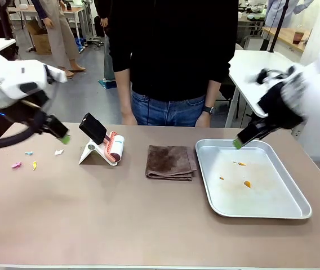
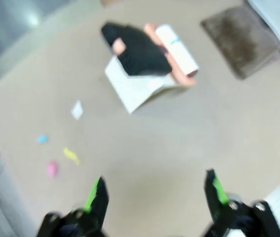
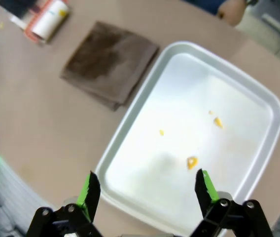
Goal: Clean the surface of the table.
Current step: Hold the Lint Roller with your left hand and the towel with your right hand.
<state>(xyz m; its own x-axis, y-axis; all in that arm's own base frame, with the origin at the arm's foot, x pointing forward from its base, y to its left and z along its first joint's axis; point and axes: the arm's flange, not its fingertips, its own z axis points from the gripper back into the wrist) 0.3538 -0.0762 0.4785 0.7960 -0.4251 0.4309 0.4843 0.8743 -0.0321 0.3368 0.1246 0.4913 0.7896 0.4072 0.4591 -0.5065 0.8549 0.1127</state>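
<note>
Inside, tray (image 1: 295,209) holds orange bits (image 1: 247,183) — on table (image 1: 120,219).

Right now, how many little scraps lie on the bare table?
4, at the left end of the table: white scrap, blue scrap, yellow scrap, pink scrap. Others may be hidden.

Bench (image 1: 120,225): one.
Tray (image 1: 295,211): one.
Orange bits (image 1: 247,183) in tray: three, perhaps a tiny fourth.
Cloth (image 1: 169,162): one.
Roller (image 1: 115,147): one, on one stand (image 1: 89,153).
Paper scraps: four: white scrap (image 1: 58,152), blue scrap (image 1: 29,153), pink scrap (image 1: 16,165), yellow scrap (image 1: 34,165).
Pincers: two: left pincer (image 2: 156,190), right pincer (image 3: 147,183).
</note>
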